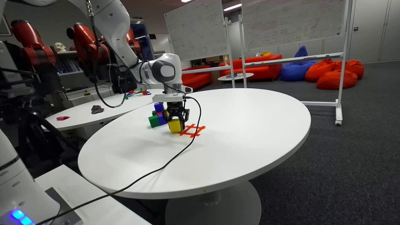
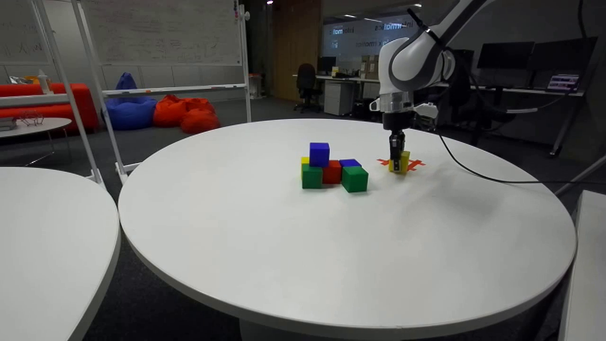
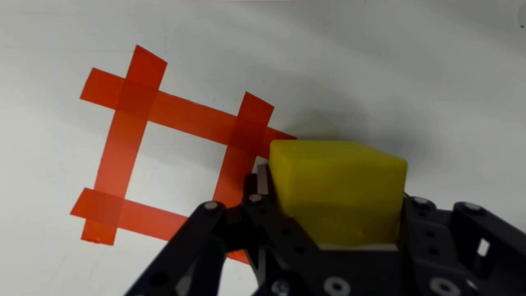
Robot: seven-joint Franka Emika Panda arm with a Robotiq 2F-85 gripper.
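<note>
The half-spread jaws grip one yellow cube at the edge of one red tape square; six more cubes stand across a gap from that square, the bench rim well apart.

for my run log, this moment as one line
hand: gripping yellow cube; red tape square: beside yellow cube; upper blue cube: atop cube cluster

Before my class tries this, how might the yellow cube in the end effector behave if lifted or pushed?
The yellow cube is probably stiff: its visible faces look undented in the end effector. Pushed across the white tabletop, it would likely slide, not roll, given its flat sides. Its compact shape suggests little tipping.
</note>
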